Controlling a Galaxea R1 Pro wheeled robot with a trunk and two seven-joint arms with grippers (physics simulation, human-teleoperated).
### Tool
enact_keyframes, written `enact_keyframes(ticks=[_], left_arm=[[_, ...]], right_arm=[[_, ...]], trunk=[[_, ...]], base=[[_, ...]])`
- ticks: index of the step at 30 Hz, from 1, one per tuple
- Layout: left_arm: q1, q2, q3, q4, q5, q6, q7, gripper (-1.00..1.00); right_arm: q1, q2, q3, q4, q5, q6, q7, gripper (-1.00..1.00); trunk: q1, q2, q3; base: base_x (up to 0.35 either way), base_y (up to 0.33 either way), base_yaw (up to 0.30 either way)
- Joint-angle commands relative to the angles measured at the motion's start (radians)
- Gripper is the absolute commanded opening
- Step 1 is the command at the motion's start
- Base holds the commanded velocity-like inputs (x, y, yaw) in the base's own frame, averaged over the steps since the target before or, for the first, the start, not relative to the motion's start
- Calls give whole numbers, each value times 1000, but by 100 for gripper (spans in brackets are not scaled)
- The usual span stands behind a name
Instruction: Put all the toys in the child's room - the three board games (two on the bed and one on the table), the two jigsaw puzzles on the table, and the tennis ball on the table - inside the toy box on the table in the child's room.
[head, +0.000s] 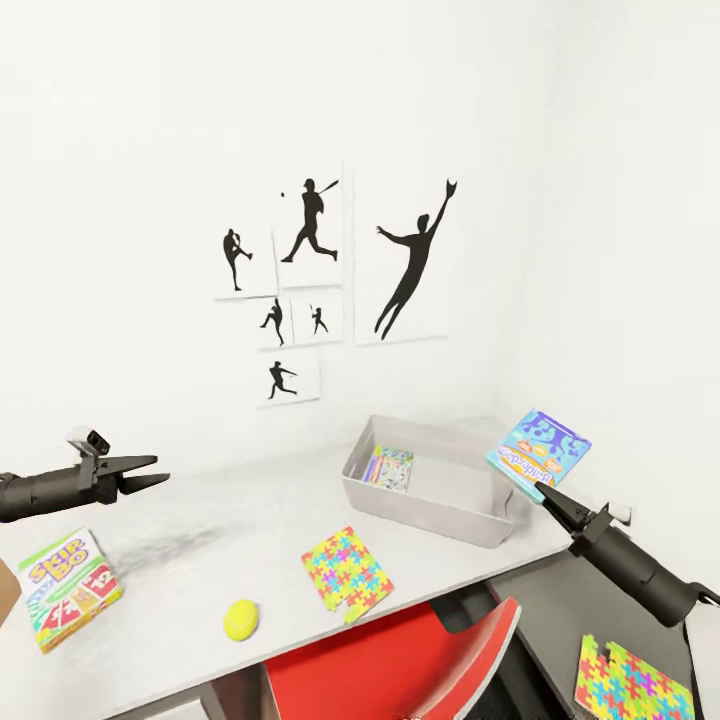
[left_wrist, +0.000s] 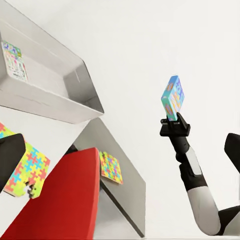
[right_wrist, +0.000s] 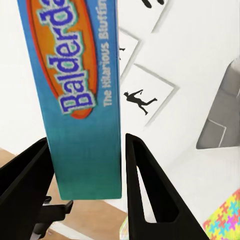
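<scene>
My right gripper (head: 545, 492) is shut on a blue-cyan board game (head: 540, 450), held in the air just right of the toy box (head: 455, 515). In the right wrist view the same board game (right_wrist: 80, 100) stands between the fingers (right_wrist: 145, 185). A pastel board game (head: 390, 468) lies inside the toy box. On the table (head: 220, 520) lie a jigsaw puzzle (head: 347, 572), a tennis ball (head: 241, 619) and a green-edged card box (head: 68, 588). A second jigsaw puzzle (head: 632, 682) lies on the lower dark section. My left gripper (head: 150, 472) hovers open over the table's left part.
A red chair (head: 400, 660) is tucked under the table's front edge. Posters with black silhouettes (head: 330, 280) hang on the white wall behind. The toy box (left_wrist: 45, 85) sits in the table's far right corner by the side wall.
</scene>
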Motion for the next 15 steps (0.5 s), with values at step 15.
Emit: enact_keyframes(ticks=[15], left_arm=[[0,1,0,0,2,10,-3,100]], right_arm=[[-2,0,-1,0,-2,0,6,-100]], trunk=[[1,-2,-2]], base=[[160,147,-249]])
